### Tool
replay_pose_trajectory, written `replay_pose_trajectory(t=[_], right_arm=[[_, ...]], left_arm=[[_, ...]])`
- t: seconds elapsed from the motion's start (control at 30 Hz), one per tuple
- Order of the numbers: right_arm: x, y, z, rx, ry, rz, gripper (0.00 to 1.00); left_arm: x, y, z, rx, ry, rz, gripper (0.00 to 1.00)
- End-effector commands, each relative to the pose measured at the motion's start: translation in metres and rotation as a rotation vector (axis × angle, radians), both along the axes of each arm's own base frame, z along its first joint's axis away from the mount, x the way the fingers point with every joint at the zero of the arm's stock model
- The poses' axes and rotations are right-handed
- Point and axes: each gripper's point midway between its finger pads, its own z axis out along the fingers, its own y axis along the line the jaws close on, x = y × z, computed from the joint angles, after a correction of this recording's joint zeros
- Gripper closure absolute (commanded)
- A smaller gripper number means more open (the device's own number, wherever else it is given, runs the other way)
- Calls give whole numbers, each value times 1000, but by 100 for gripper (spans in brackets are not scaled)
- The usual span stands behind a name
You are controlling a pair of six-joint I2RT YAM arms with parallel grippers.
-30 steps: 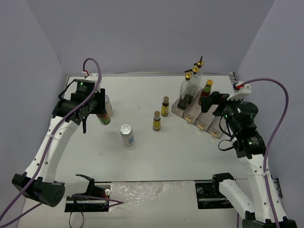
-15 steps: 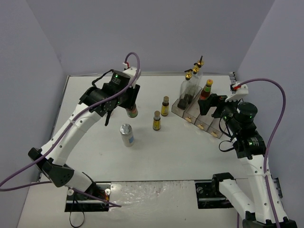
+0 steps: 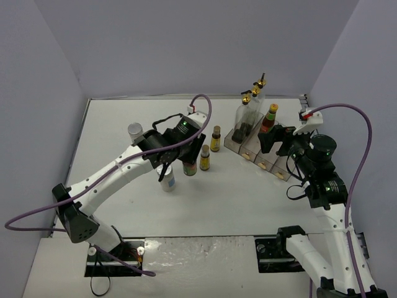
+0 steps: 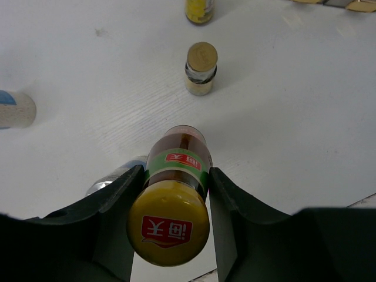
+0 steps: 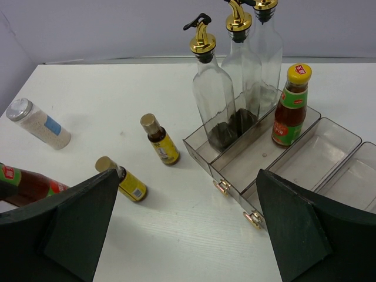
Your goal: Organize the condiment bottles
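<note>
My left gripper (image 3: 188, 162) is shut on a red-sauce bottle with a yellow cap (image 4: 176, 176) and holds it above the table's middle, next to a white shaker (image 3: 166, 179). A second shaker (image 3: 135, 130) stands at the back left. Two small dark yellow-labelled bottles (image 3: 216, 138) (image 3: 205, 158) stand just right of the held bottle. Three tall glass bottles with gold pourers (image 5: 212, 94) stand in the leftmost compartment of the rack (image 5: 305, 158). The other red-sauce bottle (image 5: 292, 106) stands in the second compartment. My right gripper (image 3: 276, 139) is open and empty above the rack.
The rack's two right compartments (image 5: 343, 164) hold nothing. The walls of the enclosure stand close behind the rack and at both sides. The left arm (image 3: 118, 171) stretches across the left half of the table.
My left gripper has carried the red-sauce bottle from the back left to the middle, beside the small bottles. A shaker at the back left has come into view. The right arm barely moved.
</note>
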Motion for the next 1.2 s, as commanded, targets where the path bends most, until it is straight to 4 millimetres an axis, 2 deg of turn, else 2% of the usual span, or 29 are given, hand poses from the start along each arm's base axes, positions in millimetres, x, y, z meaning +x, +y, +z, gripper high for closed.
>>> replay_pose_trajectory(t=[0.0,0.17,0.47,0.63,0.67,0.7,0.83,1.0,1.1,1.17], right_arm=[[0,9,24,-13,-89,51,0],[1,12,14,-26,-71,69,0],[1,14,-4,-44,-37,87,0],[1,16,-10,-53,-27,100,0],[1,16,-11,-56,-27,102,0],[1,16,-11,-59,-28,105,0],[0,18,-12,-60,-27,117,0],[-2,26,-14,-59,-20,158,0],[-3,31,-14,-57,-19,181,0],[-4,39,-15,-55,-13,212,0]], left_arm=[[5,-27,31,-164,-113,30,100],[3,-40,-1,-163,-96,30,100],[2,-53,-39,-202,-70,19,99],[-2,-53,-55,-187,-43,16,82],[-2,-53,-56,-183,-40,16,78],[-3,-52,-58,-179,-38,17,69],[-4,-48,-60,-172,-38,22,51],[-5,-45,-49,-182,-48,25,32],[-5,-39,-30,-194,-75,40,27],[-3,-29,-9,-197,-110,69,26]])
